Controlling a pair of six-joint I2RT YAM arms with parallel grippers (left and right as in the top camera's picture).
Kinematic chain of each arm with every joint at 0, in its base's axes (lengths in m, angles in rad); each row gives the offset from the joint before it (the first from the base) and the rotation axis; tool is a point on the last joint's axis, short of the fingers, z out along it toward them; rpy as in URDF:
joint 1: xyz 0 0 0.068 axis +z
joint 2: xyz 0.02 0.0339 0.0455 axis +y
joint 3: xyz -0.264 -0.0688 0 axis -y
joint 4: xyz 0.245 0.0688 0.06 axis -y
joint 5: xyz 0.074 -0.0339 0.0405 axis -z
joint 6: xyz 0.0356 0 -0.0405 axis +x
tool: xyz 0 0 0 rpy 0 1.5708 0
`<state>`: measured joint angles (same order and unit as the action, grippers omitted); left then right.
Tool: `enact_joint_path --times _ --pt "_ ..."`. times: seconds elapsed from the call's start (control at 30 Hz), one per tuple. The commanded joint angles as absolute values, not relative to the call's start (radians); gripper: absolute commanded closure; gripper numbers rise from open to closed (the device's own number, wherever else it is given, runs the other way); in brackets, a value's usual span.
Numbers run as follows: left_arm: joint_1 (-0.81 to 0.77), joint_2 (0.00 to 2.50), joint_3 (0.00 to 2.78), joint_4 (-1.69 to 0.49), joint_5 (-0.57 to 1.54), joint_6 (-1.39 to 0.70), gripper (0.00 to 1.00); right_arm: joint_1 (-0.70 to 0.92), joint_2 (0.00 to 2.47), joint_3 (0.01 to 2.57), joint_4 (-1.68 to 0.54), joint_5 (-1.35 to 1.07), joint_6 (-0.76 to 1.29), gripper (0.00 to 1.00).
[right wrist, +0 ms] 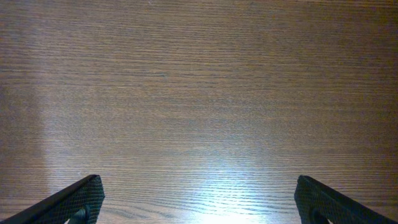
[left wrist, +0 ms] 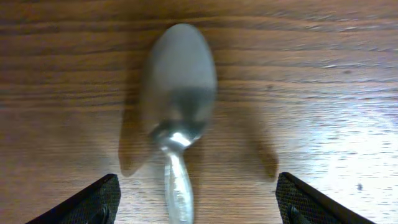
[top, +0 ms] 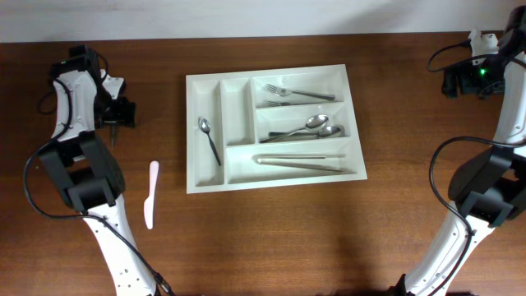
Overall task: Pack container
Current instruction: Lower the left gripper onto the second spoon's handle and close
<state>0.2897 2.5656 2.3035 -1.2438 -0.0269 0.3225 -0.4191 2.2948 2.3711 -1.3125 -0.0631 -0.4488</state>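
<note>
Cutlery tray (top: pixel 237 115), white with five compartments, lies mid-counter (top: pixel 329 238), well apart from both arms. The step in hand, as I judge it, is picking up the loose spoon (left wrist: pixel 180 106) that lies on the wood at the far left. The left gripper (left wrist: pixel 196 183) hangs directly over it, released. Its fingers (left wrist: pixel 93 202) are spread wide on either side, with the handle running between them and neither one touching metal.

To do this well, come straight down until the fingertips nearly brush the wood. Keep the handle centred and close on the narrow neck just below the bowl; a grip on the rounded bowl would likely slip. Then carry the spoon level to the middle long compartment, where its kind lies. The right gripper (right wrist: pixel 199 183) is likewise released, over bare wood at the far right, holding nothing.

Inside the tray:
- One small spoon (top: pixel 209 138) in the leftmost upright compartment.
- Nothing in the next upright compartment.
- Two forks (top: pixel 300 93) in the top long compartment.
- Two larger spoons (top: pixel 316 126) in the middle long compartment.
- What may be a pair of tongs (top: pixel 300 160) in the bottom long compartment, though the overhead view is too small to be sure.

Outside the tray are the one loose spoon and one pink plastic knife (top: pixel 151 193).
</note>
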Motion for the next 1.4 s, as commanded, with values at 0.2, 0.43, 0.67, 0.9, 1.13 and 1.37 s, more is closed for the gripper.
enact_joint_path --times 0.2,0.43,0.67,0.9,1.13,1.37 --pt "0.324 2.537 2.291 -1.243 -0.022 0.327 0.20 -0.419 2.302 2.365 -1.312 -0.075 -0.452 0.01" --pt "0.324 2.538 2.291 -1.242 -0.023 0.327 0.25 -0.419 2.302 2.365 -1.312 -0.076 -0.452 0.01" --pt "0.324 2.560 2.291 -1.242 -0.022 0.327 0.25 -0.419 2.302 2.365 -1.312 -0.075 -0.452 0.01" --pt "0.324 2.579 2.291 -1.249 -0.022 0.327 0.38 -0.419 2.302 2.365 -1.312 -0.075 -0.452 0.01" --pt "0.324 2.579 2.291 -1.234 -0.019 0.327 0.66 -0.419 2.302 2.365 -1.312 -0.076 -0.452 0.01" --pt "0.324 2.579 2.291 -1.214 0.031 0.326 0.83 -0.418 2.302 2.365 -1.312 -0.075 -0.452 0.01"
